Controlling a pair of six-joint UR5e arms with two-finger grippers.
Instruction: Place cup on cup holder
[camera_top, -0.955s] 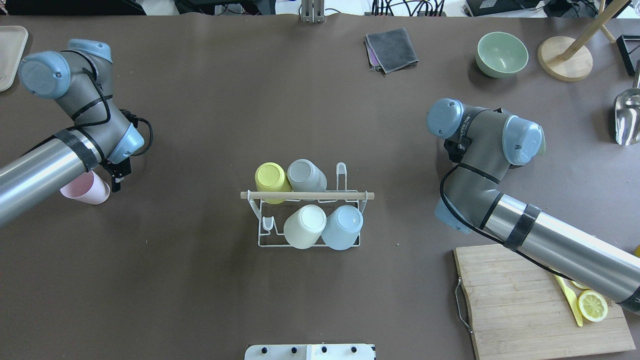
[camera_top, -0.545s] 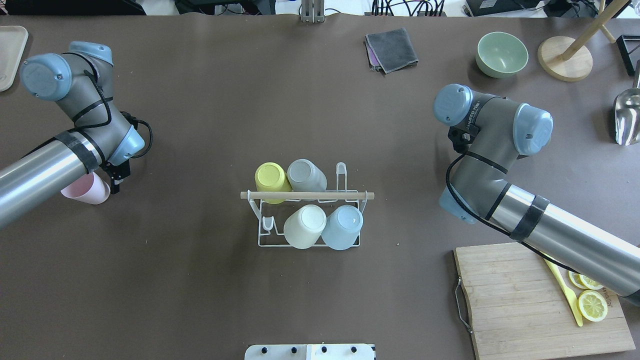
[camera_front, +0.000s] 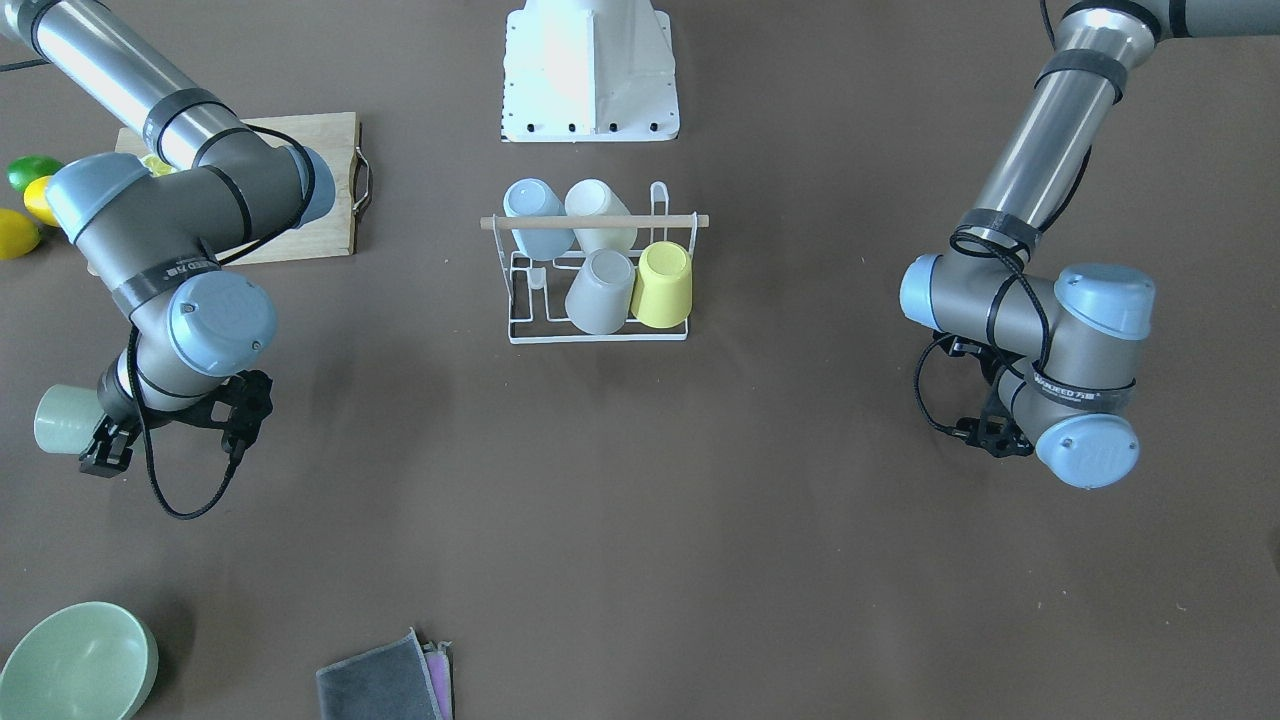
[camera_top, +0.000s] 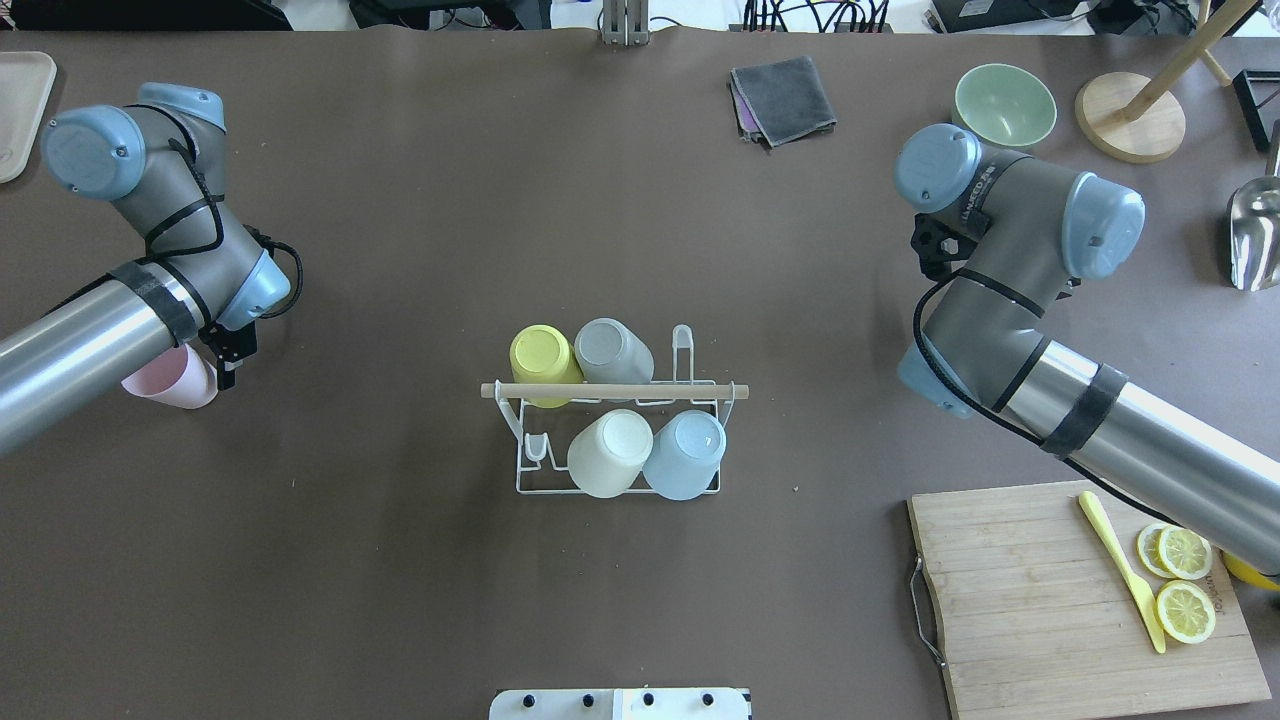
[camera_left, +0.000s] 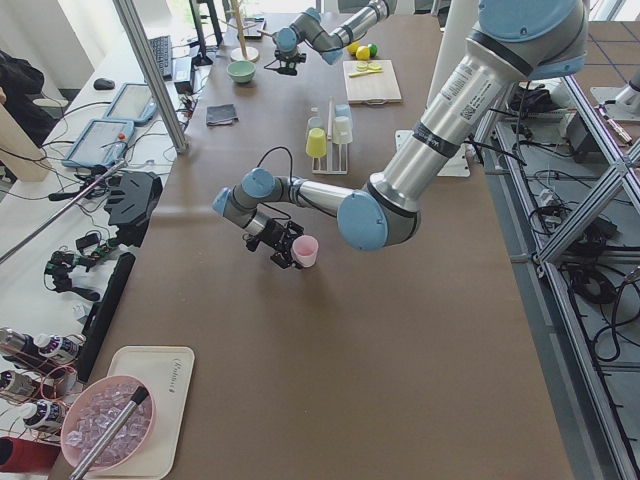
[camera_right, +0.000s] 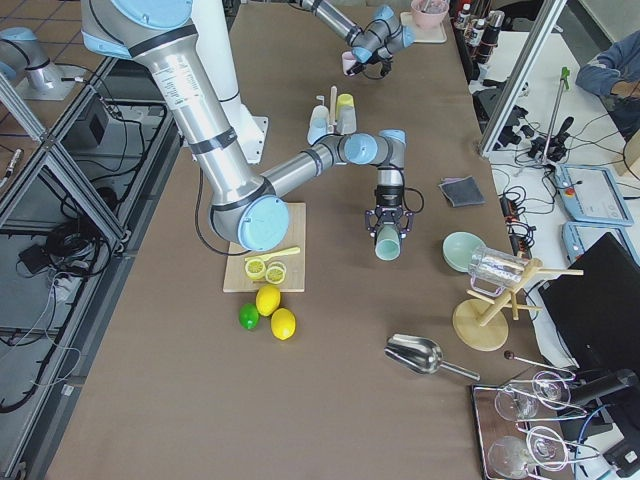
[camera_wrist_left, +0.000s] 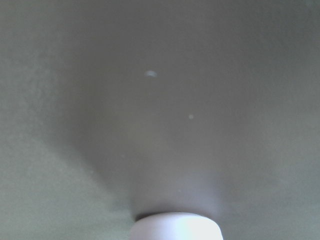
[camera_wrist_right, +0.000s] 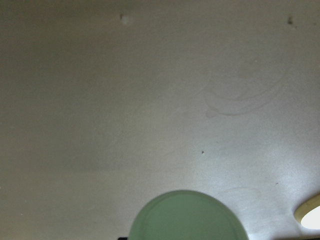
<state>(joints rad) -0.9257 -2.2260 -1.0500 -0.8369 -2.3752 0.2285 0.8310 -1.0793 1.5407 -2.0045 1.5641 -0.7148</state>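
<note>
Now our left gripper (camera_top: 215, 365) is open at a pink cup (camera_top: 172, 382) at the holder's (camera_top: 615, 392) nine o'clock; our right gripper (camera_front: 88, 437) clamps a green cup (camera_front: 62, 420) at two.

Rack (camera_top: 700, 391) centre of surface (camera_top: 400, 560); two far-row cups (camera_top: 612, 350), two near-row cups (camera_top: 610, 452) on it. Cloth (camera_top: 783, 98) far behind; bowl (camera_top: 1004, 105) far right; tray (camera_top: 20, 110) far left; board (camera_top: 1020, 600) near right, lemon slices (camera_top: 1185, 610) on it.

I watched the worktop (camera_top: 400, 600) from overhead behind the base (camera_top: 620, 704), and steeply from the opposite side; both views shared the rack (camera_top: 615, 391). Two end cameras looked along the worktop from farther off. Both wrist cameras hung close over its surface.
</note>
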